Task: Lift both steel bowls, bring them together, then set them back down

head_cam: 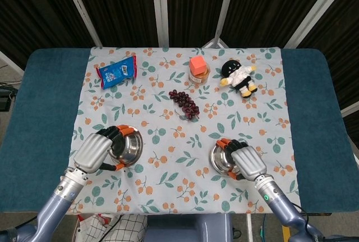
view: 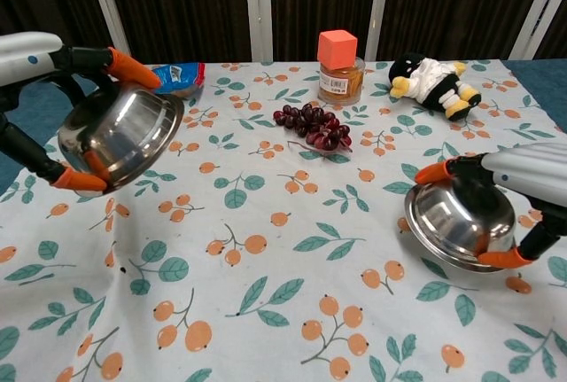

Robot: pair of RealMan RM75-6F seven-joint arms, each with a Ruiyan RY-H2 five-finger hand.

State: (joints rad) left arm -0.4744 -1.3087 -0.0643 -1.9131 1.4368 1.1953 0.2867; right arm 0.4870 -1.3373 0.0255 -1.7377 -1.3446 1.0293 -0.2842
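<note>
My left hand [head_cam: 94, 151] [view: 35, 54] grips one steel bowl [head_cam: 127, 146] [view: 121, 136] by its rim, held tilted above the cloth at the left. My right hand [head_cam: 247, 162] [view: 532, 178] grips the other steel bowl [head_cam: 220, 160] [view: 458, 220] at the right, lifted a little off the cloth and tilted toward the middle. The two bowls are well apart, with flowered cloth between them.
At the far side of the flowered tablecloth [head_cam: 185, 135] lie a blue snack packet [head_cam: 117, 72], a bunch of dark grapes [head_cam: 185, 103] [view: 312, 127], a jar with an orange cube on top [head_cam: 198, 70] [view: 339, 66] and a plush toy [head_cam: 238, 77] [view: 431, 81].
</note>
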